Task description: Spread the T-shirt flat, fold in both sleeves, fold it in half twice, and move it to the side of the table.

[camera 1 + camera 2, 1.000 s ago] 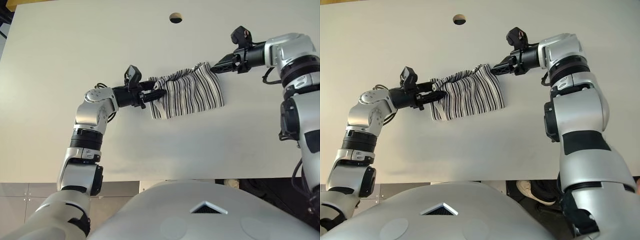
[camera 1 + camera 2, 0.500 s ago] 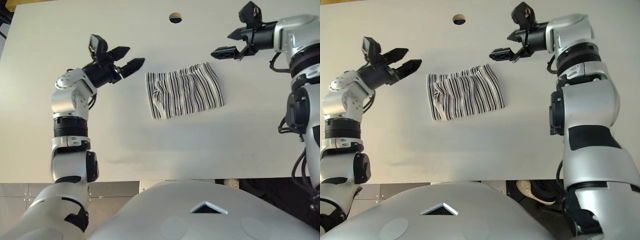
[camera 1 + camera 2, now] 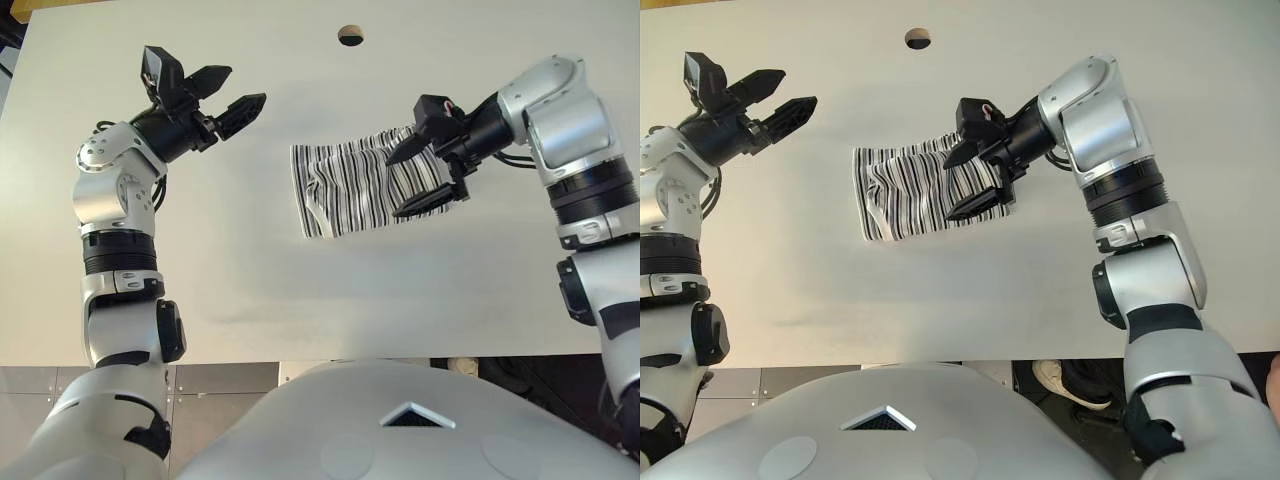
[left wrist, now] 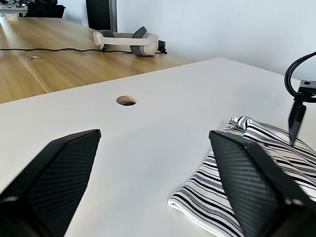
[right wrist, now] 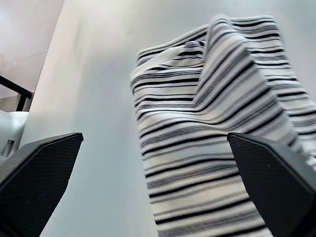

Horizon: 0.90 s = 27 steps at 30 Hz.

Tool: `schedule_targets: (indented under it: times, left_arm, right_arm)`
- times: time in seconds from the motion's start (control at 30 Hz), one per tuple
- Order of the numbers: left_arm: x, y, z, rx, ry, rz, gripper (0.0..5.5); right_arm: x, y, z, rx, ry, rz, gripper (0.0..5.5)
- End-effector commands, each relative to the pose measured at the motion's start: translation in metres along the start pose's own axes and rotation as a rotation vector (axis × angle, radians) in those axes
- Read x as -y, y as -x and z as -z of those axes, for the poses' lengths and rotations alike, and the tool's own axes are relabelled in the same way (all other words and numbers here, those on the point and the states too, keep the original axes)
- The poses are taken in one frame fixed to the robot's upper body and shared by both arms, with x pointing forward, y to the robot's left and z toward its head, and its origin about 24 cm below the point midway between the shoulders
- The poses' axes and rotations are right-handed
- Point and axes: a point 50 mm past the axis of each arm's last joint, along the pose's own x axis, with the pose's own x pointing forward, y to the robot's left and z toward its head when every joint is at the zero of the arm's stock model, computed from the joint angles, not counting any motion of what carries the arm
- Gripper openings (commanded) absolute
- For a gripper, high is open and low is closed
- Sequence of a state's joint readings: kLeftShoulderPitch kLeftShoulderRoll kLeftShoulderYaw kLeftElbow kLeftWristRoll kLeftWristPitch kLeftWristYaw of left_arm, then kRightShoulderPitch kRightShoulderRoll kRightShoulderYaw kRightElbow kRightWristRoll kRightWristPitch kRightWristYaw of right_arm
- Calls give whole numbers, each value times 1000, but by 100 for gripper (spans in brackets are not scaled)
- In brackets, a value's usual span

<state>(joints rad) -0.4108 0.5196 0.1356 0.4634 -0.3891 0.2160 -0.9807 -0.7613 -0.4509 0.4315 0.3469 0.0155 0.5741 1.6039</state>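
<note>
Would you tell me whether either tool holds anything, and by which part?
Nothing is held: left tool open, clear of the T-shirt; right tool open over it.

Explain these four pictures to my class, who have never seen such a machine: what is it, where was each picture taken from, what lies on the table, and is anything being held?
This is a humanoid robot with two arms, each ending in a two-fingered gripper. Two pictures come from cameras in its head, looking down over the arms; both show the same scene. The other two come from a camera on each wrist, so the dark wedges at their edges are that arm's own fingers. On the white table lies a folded striped T-shirt; farther back is a round hole in the tabletop. The left gripper is open, raised to the left of the shirt. The right gripper is open over the shirt's right part. Neither holds anything.
</note>
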Motion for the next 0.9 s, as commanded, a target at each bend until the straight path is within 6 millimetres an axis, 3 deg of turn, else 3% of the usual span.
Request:
schedule_targets:
  times: [0.03, 0.4, 0.53, 0.73, 0.9]
  left_arm:
    - [4, 3, 0, 0, -19, 16, 407]
    - [21, 0, 4, -8, -45, 86, 407]
    - [22, 0, 1, -5, -60, 91, 407]
    - [22, -4, -2, 1, -65, 104, 407]
    - [20, -3, -4, 4, -75, 103, 407]
  right_arm:
    - [4, -9, 2, -20, -18, 29, 546]
    - [42, -36, -5, 6, -150, 161, 546]
    - [55, -37, -6, -92, -135, 272, 546]
    - [69, -13, 28, -351, -65, 522, 546]
    - [68, 9, 58, -502, 42, 586, 546]
